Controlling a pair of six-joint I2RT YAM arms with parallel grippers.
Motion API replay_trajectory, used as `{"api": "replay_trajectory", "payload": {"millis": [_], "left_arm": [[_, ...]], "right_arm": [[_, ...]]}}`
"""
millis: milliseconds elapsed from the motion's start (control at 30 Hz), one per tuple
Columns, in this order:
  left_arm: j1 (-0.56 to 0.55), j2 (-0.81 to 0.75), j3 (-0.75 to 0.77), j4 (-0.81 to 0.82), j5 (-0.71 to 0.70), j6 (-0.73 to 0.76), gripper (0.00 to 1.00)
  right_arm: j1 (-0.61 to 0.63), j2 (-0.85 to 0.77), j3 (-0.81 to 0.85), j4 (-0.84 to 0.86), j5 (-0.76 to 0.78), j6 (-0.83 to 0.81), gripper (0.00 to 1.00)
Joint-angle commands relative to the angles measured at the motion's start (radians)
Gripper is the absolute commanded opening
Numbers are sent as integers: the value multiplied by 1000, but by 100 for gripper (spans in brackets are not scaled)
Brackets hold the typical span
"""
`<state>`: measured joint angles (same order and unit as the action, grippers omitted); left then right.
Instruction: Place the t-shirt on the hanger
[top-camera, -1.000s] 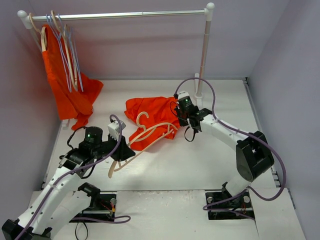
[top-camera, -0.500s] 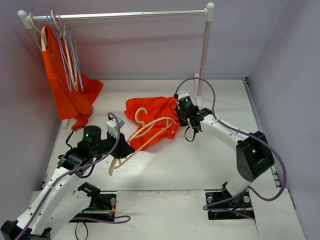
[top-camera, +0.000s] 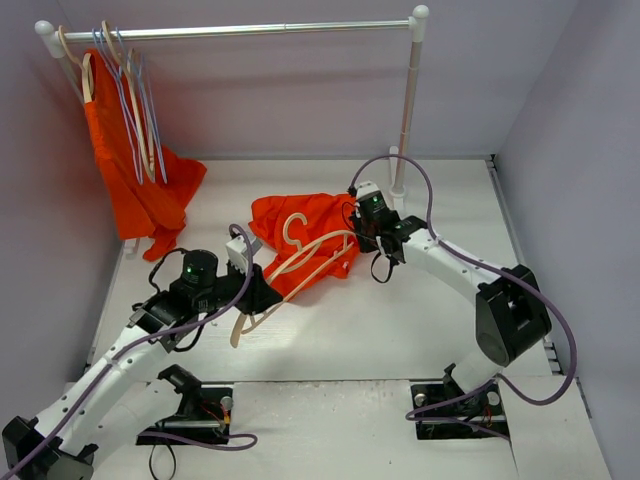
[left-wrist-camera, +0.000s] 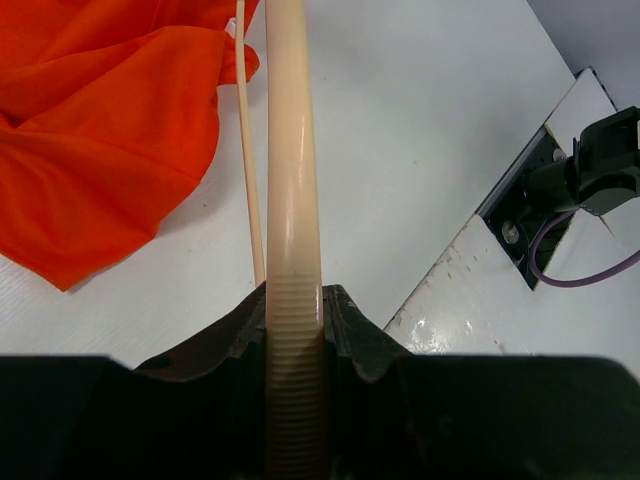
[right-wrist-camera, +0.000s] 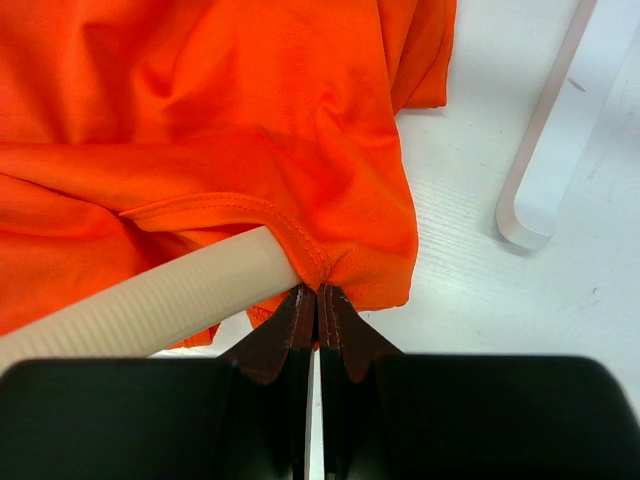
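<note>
We can read no text, label, brand, number or sign in any of the three views. The t-shirt (right-wrist-camera: 250, 100) shows plain fabric with no print that we can make out. The hanger (left-wrist-camera: 290, 150) carries only fine ribbing and no lettering.

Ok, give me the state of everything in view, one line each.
t-shirt: crumpled on the table, hem pinched.
hanger: tilted, one arm end at the t-shirt's hem, the other arm clamped.
left gripper: shut on the hanger.
right gripper: shut on the t-shirt's hem.
second garment: hanging from the rail.
wire hangers: hanging on the rail.
</note>
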<state>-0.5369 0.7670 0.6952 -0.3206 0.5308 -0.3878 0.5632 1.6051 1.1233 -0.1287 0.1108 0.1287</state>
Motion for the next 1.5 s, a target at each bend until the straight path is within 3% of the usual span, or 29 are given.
{"api": "replay_trajectory", "payload": {"millis": [0,433,667,900,1100,1233,1367,1467], "left_arm": [[-47,17,30,135,-35,-10,0],[-132,75,33,305,-83,-7,0],[-268,107,96,436,-236,99,0],[-281,77,113,618,-325,122,0],[-281,43,47,669,-509,96,0],[-281,41,-60,715,-516,57,0],[-285,74,-131,866,-494,-12,0],[-301,97,-143,884,-566,-26,0]], "right_arm": [[-3,-68,66,9,1,-17,0],[20,-174,193,-45,-85,-107,0],[72,-172,400,-155,-106,-196,0],[122,-146,633,-250,-138,-218,1],[141,-183,541,-232,-76,-184,0],[141,-243,426,-174,-60,-159,0],[142,-218,469,-184,-74,-150,0],[158,-206,495,-210,-45,-140,0]]}}
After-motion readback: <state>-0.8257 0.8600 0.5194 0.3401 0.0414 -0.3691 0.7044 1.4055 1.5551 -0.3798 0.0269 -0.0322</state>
